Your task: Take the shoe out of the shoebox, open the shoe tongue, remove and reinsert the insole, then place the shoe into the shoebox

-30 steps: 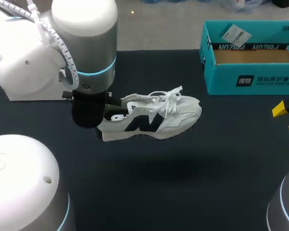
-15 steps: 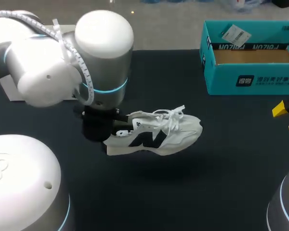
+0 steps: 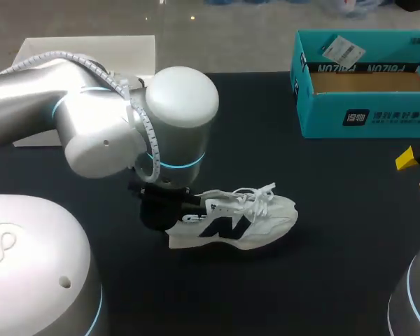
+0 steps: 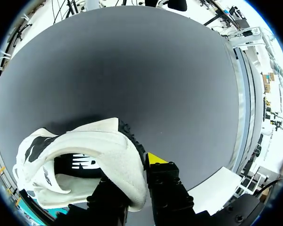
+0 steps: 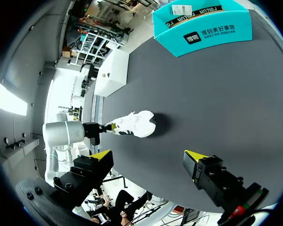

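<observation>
Near the middle of the worktop (image 3: 322, 231), the left end effector (image 3: 176, 210) is clamped on the heel of the shoe (image 3: 238, 224). In the left wrist view, the left end effector (image 4: 132, 175) has one finger outside the heel collar, its yellow tip just showing. The other finger goes down inside the opening, so the padded back of the shoe (image 4: 85, 155) is pinched between them. The dark insole with white print shows inside the opening.

From above, the shoe is upright, with its heel to the left at the end effector and its toe to the right. It is off-white with a dark letter mark on the near side, and the white laces lie loose over the tongue. The sole sits low with a shadow right under it; I cannot tell whether it touches the worktop. The left arm comes in from the left, its wrist standing over the heel.

Well apart from the shoe, at the right edge, the right end effector (image 3: 418, 173) has its fingers spread wide with nothing between them. Its wrist view shows the right end effector (image 5: 148, 157) with both yellow tips far apart, the shoe (image 5: 132, 125) ahead of it and the shoebox (image 5: 203, 35) further off.

The teal shoebox (image 3: 364, 115) stands open at the far right, its brown inner floor showing.
</observation>
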You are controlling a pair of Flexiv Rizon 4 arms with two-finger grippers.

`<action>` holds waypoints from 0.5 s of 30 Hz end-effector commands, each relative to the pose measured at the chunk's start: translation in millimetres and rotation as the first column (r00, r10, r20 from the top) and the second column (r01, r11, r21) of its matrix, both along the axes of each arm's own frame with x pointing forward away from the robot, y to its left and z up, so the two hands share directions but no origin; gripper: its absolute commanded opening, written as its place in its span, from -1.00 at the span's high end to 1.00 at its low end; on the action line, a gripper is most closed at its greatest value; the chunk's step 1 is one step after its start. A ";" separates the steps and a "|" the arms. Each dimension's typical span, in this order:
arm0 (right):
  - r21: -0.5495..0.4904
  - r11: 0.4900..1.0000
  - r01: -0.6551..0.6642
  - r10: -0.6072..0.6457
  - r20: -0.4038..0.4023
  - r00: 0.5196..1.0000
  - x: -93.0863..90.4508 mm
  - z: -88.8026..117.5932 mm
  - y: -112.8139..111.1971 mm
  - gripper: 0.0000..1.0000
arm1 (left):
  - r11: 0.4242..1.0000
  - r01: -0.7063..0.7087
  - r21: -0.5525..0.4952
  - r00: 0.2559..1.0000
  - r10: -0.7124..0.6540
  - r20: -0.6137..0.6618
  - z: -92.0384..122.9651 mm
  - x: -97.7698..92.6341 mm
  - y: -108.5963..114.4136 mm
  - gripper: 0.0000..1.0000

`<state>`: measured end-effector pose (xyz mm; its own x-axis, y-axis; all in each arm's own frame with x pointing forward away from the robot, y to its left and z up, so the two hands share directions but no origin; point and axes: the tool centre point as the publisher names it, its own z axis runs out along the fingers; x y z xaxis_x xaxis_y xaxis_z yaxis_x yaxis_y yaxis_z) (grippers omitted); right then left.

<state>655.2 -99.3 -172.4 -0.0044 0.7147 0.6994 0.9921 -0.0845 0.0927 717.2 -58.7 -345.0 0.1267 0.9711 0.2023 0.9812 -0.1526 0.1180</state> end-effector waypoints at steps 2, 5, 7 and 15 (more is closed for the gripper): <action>0.000 1.000 0.003 -0.003 0.002 1.000 -1.6 -0.7 0.3 -1.00 | 1.000 0.005 0.003 0.999 -0.005 -0.045 -32.0 3.0 -3.0 1.00; 0.000 1.000 0.003 -0.003 0.002 1.000 -1.6 -0.7 0.3 -1.00 | 1.000 0.025 0.001 0.998 -0.025 -0.060 -43.2 3.3 -0.4 1.00; 0.000 1.000 0.003 -0.003 0.002 1.000 -1.6 -0.7 0.3 -1.00 | 0.999 0.046 -0.005 0.997 -0.046 -0.065 -48.1 3.6 0.5 1.00; 0.000 1.000 0.003 -0.003 0.002 1.000 -1.6 -0.7 0.3 -1.00 | 0.998 0.056 0.042 0.995 -0.052 -0.088 -62.6 5.4 0.2 1.00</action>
<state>655.2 -99.3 -172.5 -0.0044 0.7147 0.6994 0.9921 -0.0846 0.0927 720.1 -54.7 -391.6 0.2000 0.9544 0.2215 0.9769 -0.2116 0.0296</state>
